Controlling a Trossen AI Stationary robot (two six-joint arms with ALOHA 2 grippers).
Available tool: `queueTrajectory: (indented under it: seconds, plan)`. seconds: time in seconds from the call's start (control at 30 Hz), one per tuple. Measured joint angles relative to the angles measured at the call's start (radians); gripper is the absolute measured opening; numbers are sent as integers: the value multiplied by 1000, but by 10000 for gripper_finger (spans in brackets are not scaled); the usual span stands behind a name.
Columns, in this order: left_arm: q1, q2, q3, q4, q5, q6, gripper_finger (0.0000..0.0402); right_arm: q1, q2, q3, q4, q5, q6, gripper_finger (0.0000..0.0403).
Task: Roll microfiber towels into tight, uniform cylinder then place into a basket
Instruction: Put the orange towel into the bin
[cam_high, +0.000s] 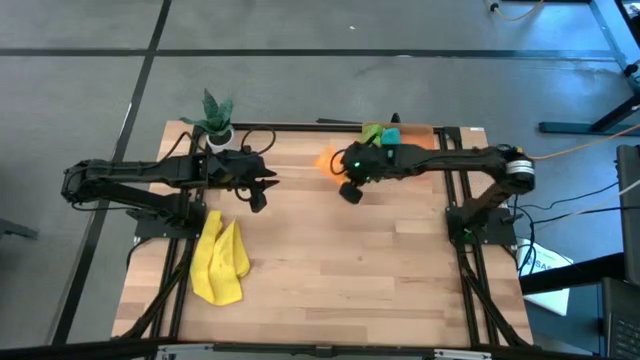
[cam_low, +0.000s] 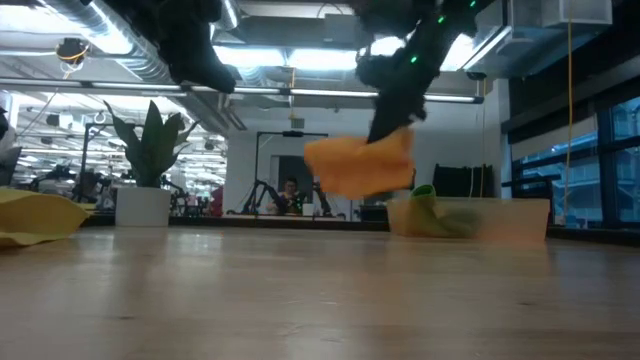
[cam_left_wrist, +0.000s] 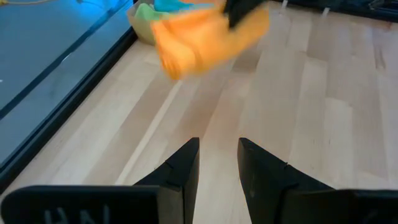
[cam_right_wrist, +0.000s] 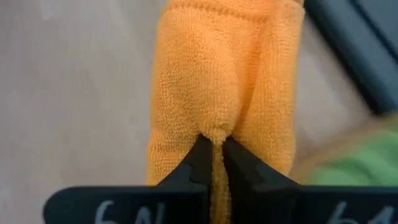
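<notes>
On the right gripper (cam_right_wrist: 213, 144) only part of a white marking reads, 6 and 4 on the finger blocks; the left gripper (cam_left_wrist: 218, 155) shows cut-off letters like "HN". I count 4 towels: 1 orange towel (cam_right_wrist: 217, 87) pinched in the right gripper's clenched fingers, hanging clear of the table (cam_high: 330, 260); 1 yellow towel (cam_high: 219, 258) lying below the left gripper, which stands released and empty; green and teal ones bunched in the basket (cam_low: 500, 222) just beyond the right gripper, half hidden. 1 plant (cam_high: 216, 118) stands beside the left gripper.
</notes>
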Motion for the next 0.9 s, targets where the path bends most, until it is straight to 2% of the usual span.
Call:
queueTrajectory:
  seconds: [0.27, 0.5, 0.73, 0.9]
  plan:
    - [0, 0, 0, 7, 2, 1, 98, -80, -180, 3, -245, 239, 100, 18]
    - [0, 0, 0, 7, 4, 1, 98, -212, -202, -10, -443, 389, 301, 18]
    - [0, 1, 0, 15, 6, 1, 98, -343, -190, -121, -418, 432, 314, 18]
    - [0, 1, 0, 69, 13, 38, 98, -416, -190, -250, -297, 357, 310, 18]
